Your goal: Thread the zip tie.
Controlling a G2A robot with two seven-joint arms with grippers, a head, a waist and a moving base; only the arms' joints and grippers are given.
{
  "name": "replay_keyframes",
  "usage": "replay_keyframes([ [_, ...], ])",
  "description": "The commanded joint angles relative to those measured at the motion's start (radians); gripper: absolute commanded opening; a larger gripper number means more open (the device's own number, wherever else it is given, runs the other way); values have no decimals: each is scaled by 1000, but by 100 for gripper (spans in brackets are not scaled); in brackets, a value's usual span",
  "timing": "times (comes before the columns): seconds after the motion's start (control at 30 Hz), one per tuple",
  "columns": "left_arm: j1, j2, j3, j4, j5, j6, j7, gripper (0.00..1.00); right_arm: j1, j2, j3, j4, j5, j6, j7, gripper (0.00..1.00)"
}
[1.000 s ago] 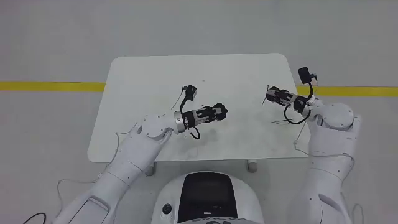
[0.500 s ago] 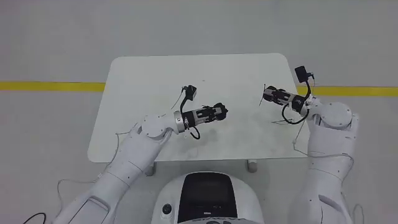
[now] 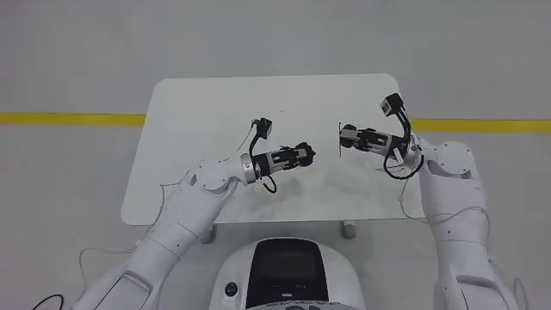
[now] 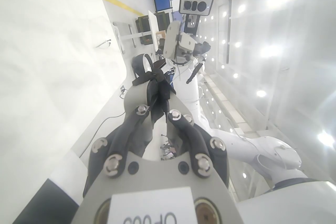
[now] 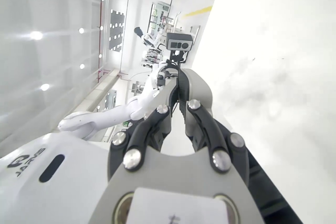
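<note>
Top view: both my arms are over the white table, claws facing each other near its middle with a gap between them. My right claw pinches the zip tie, a thin dark strip standing crosswise at the fingertips. My left claw sits near it, apart, touching neither the tie nor the other claw.

Left wrist view: my left fingers are pressed together, with a small dark piece that pokes out at the tips. The shape is hard to read here; it is not the tie, so I log it only as something dark at the tips. Farther off, the right claw hangs in the air with the zip tie drooping from it, clear of the table.

Right wrist view: my right fingers are closed tight, pads together with no gap between them, the left arm across from them and the table off to the side.

Progress, as I judge it: pickup is done and the tie is gripped and raised. Threading is not yet started: no loop, no tail inside any slot, claws apart. Left to do: close the gap, line the tip up with the slot, push through, pull snug. Alignment is the fiddly part, since the strip is thin and floppy.
</note>
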Motion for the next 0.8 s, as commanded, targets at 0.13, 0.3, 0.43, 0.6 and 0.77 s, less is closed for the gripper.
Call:
replay_keyframes([
  [0.13, 0, 0, 0, 0, 0, 0, 0, 0, -6, 110, -107, -19, 154, 0, 0, 0],
  [0.3, 0, 0, 0, 0, 0, 0, 0, 0, -23, 162, -125, -57, 204, 0, 0, 0],
  [0.43, 0, 0, 0, 0, 0, 0, 0, 0, -47, 173, -85, -91, 186, 0, -2, 0],
  [0.6, 0, 0, 0, 0, 0, 0, 0, 0, -99, 153, -54, -167, 73, 0, -143, 0],
  [0.77, 0, 0, 0, 0, 0, 0, 0, 0, -144, 141, -57, -228, -111, 0, -391, 0],
])
